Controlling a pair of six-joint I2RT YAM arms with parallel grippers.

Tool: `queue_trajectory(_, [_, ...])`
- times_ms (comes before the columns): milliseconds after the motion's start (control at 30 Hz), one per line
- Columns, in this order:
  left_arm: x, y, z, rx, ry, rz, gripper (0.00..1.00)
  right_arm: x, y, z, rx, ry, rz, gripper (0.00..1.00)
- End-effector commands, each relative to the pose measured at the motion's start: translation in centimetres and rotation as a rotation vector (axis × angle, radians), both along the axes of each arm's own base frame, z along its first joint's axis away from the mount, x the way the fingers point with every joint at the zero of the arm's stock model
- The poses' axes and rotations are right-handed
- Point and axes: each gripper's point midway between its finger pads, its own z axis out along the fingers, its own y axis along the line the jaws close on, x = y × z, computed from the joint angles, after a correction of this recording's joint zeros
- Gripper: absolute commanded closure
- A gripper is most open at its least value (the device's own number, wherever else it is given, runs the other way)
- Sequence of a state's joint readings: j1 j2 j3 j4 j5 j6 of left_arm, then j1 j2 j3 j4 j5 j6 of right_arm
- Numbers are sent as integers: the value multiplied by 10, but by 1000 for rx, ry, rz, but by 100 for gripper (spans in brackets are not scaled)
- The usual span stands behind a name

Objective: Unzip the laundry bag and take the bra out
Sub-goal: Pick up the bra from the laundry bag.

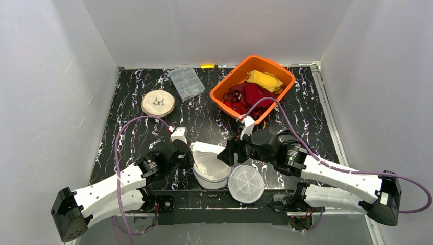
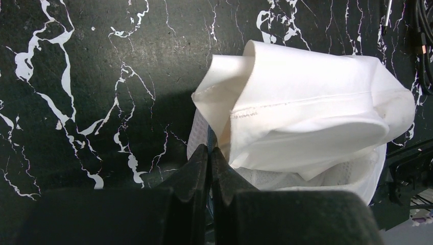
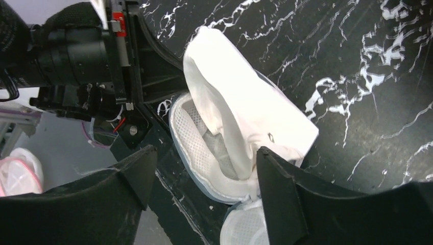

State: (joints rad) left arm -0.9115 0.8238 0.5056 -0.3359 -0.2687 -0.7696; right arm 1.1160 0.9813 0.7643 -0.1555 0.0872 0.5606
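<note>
The white mesh laundry bag (image 1: 210, 179) lies unzipped at the table's near edge, with its round lid (image 1: 246, 184) flipped out to the right. A white bra (image 1: 208, 155) stands up out of the bag's bowl. My left gripper (image 1: 186, 155) is at the bag's left side, shut on its blue-grey rim; in the left wrist view the gripper (image 2: 209, 149) pinches that rim below the bra (image 2: 306, 112) and the mesh (image 2: 327, 173). My right gripper (image 1: 227, 155) is open at the bra's right side. In the right wrist view the gripper (image 3: 207, 150) spans the bra (image 3: 240, 102) and the mesh bowl (image 3: 194, 132), holding nothing.
An orange bin (image 1: 224, 89) with red and yellow clothes stands at the back right. A clear compartment box (image 1: 186, 82), a round wooden disc (image 1: 158, 103) and a yellow marker (image 1: 208, 66) lie at the back. The bag overhangs the table's near edge.
</note>
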Motion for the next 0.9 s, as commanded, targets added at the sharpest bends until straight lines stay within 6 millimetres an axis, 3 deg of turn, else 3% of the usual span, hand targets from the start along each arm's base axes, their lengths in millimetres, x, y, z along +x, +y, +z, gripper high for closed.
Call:
queue_trajectory(0, [1,4,1,-6,-11,19,100,-1,-16,-18,10,81,-102,16])
queue_trajectory(100, [1,4,2,-12,-12,22,100,-3,-20,-31,18,123,-136,3])
queue_trajectory(300, [0,4,3,-19,-11,24,100,-5,-12,-49,7,155,-119,1])
queue_trajectory(533, [-2,3,0,-26,5,25,100,3,10,-54,-15,140,-86,8])
queue_trajectory(767, [-3,0,-1,-40,15,19,100,15,19,-66,-72,121,-106,17])
queue_trajectory(867, [-3,-1,0,-42,14,16,100,18,25,-60,-28,102,-105,25])
